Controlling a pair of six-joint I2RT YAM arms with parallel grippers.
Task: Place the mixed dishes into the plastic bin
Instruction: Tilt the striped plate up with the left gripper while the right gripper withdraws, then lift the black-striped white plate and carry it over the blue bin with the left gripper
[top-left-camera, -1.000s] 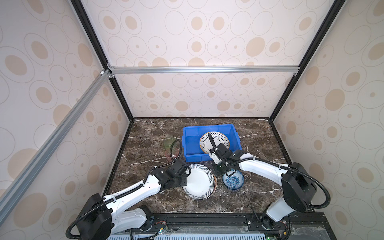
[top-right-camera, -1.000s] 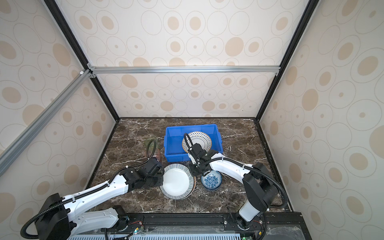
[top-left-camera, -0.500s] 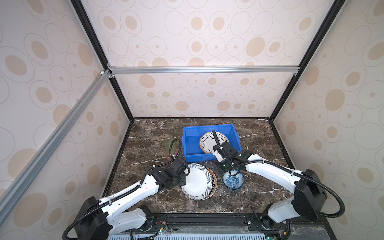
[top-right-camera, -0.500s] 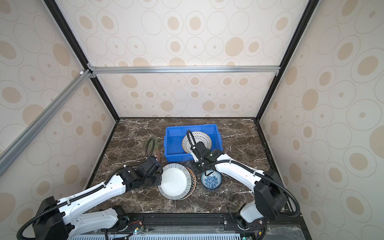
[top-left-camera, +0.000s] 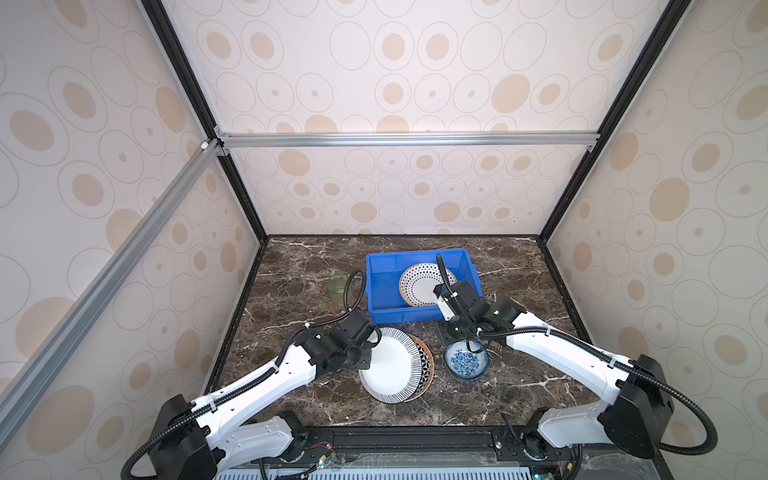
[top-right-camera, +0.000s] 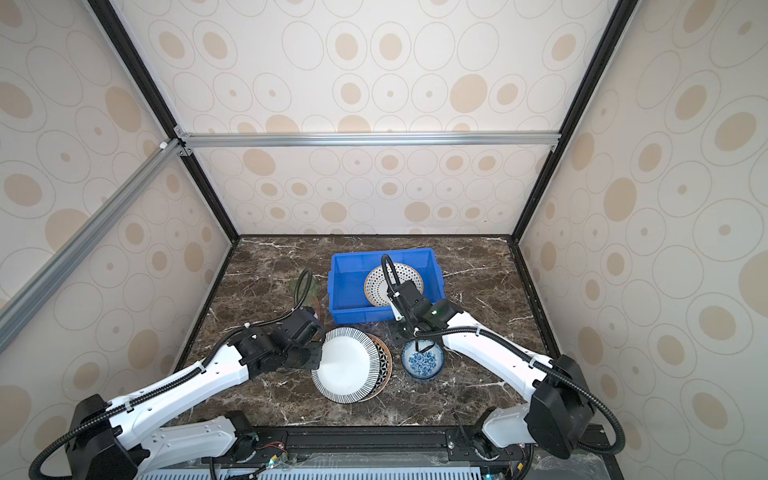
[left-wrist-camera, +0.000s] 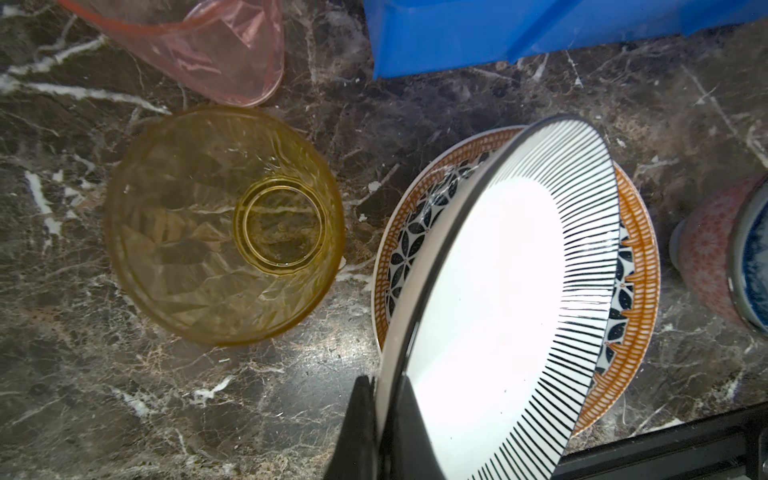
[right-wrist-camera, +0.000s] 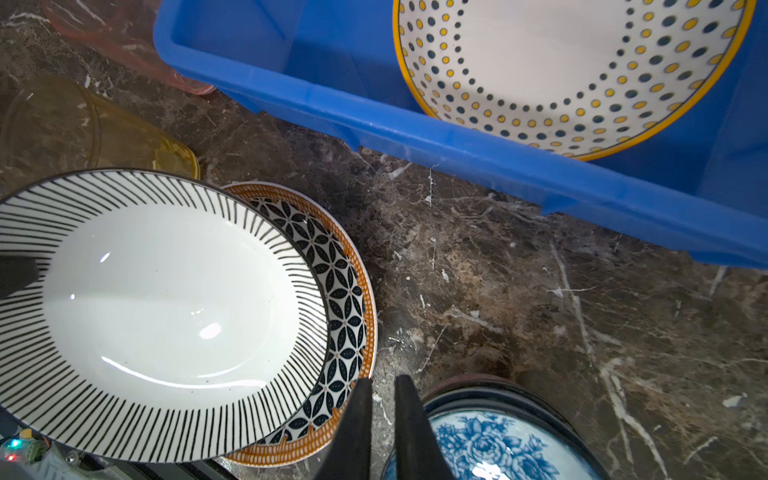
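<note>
Left gripper (left-wrist-camera: 384, 419) is clamped on the striped plate's (top-left-camera: 392, 365) rim, tilting it over the geometric plate (right-wrist-camera: 340, 316). Right gripper (right-wrist-camera: 380, 419) hangs by the blue-floral bowl (top-left-camera: 465, 360), pinched nearly closed, looks empty. Farther back, the dotted plate (top-left-camera: 419, 284) sits in the blue bin (top-left-camera: 382, 286).

Dishes mostly outside the blue bin; one plate in.
Blue bin (top-left-camera: 384, 286) sits mid-table, holding the dotted plate (top-left-camera: 419, 282) leaned against its right side. Striped plate (top-left-camera: 390, 365) is tilted, one edge raised, overlapping the black-white geometric plate with orange rim (left-wrist-camera: 640, 266) lying flat on the marble. Blue-floral bowl (top-left-camera: 466, 360) stands upright just right of those plates. Yellow cup (left-wrist-camera: 224, 224) stands upright left of the plates; pink cup (left-wrist-camera: 216, 45) stands upright near the bin's corner; green cup (top-left-camera: 337, 286) is left of the bin.
</note>
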